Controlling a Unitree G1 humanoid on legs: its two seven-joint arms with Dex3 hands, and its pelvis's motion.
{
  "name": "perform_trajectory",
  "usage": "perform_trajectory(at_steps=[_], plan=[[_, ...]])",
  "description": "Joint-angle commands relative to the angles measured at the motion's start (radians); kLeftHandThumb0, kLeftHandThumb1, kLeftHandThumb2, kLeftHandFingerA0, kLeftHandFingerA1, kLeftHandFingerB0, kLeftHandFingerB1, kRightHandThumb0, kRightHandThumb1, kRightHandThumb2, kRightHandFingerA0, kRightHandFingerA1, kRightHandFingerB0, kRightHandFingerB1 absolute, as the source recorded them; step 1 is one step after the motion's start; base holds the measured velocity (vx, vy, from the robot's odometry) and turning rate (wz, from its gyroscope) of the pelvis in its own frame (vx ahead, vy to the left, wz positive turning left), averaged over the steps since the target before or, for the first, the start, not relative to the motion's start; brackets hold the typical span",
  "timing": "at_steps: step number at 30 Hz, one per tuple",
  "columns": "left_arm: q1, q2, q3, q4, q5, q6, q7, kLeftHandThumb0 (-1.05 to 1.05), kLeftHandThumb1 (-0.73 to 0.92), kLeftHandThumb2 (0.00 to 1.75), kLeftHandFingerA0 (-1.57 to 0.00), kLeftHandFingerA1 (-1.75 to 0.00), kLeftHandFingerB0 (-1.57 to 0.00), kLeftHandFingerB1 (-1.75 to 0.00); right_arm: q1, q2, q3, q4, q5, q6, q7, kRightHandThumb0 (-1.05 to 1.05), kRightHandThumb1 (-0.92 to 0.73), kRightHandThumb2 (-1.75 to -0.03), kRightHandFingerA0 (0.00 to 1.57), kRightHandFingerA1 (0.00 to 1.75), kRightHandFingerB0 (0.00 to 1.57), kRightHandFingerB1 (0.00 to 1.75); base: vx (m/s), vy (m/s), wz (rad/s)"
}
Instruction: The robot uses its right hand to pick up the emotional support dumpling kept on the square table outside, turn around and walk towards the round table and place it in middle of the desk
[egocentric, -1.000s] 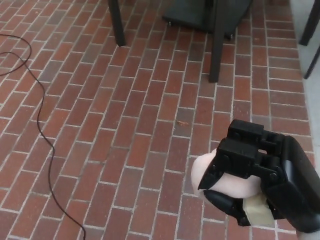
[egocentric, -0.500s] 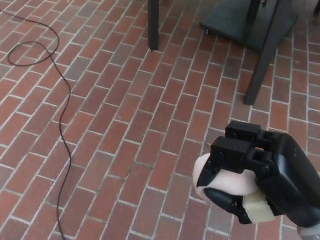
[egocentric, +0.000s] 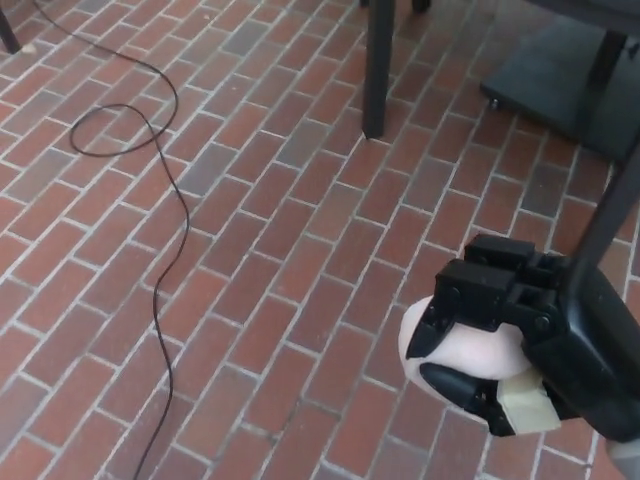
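Whole view is panning since the earlier frames: brick floor (egocentric: 260, 250) content is sliding toward picture right, so the camera is moving, not the objects. The black cable (egocentric: 165, 250) is now sitting further into the picture, its loop fully visible at upper left. The dark post (egocentric: 377, 65) is now standing at top centre, and the wheeled dark base (egocentric: 560, 80) is pushed to the top right corner, partly cut by the edge. A slanted dark leg (egocentric: 605, 225) is now running down to just behind the hand.

The right hand (egocentric: 520, 350) is keeping the same spot at lower right and the same grip. It is clamped on the dumpling (egocentric: 470, 350): two thick fingers (egocentric: 480, 300) are wrapping over its top, the thumb (egocentric: 465, 390) is pressing under it. The pale rounded dumpling is bulging out of the hand toward picture left, held in the air above the bricks, not touching the floor. A beige tab is showing below the thumb. Left hand is not showing.
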Motion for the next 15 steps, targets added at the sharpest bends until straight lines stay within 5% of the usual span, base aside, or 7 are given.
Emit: perform_trajectory(at_steps=[1, 15], plan=[[0.006, 0.014, 0.008, 0.002, -0.006, -0.03, 0.002, -0.2, 0.6, 0.59, -0.82, -0.9, -0.85, -0.7, 0.0, -0.011, -0.031, 0.004, 0.016, 0.002, -0.009, -0.15, -0.63, -1.09, 0.85, 1.66, 0.73, 1.42, 0.41, -0.022, -0.37], [0.0, 0.014, 0.012, 0.001, -0.003, -0.035, 0.0, -0.23, 0.59, 0.58, -0.83, -0.89, -0.85, -0.7, -0.047, -0.019, -0.09, 0.033, 0.044, 0.003, -0.008, -0.12, -0.61, -1.11, 0.86, 1.63, 0.78, 1.35, 0.45, 0.179, -0.55]])
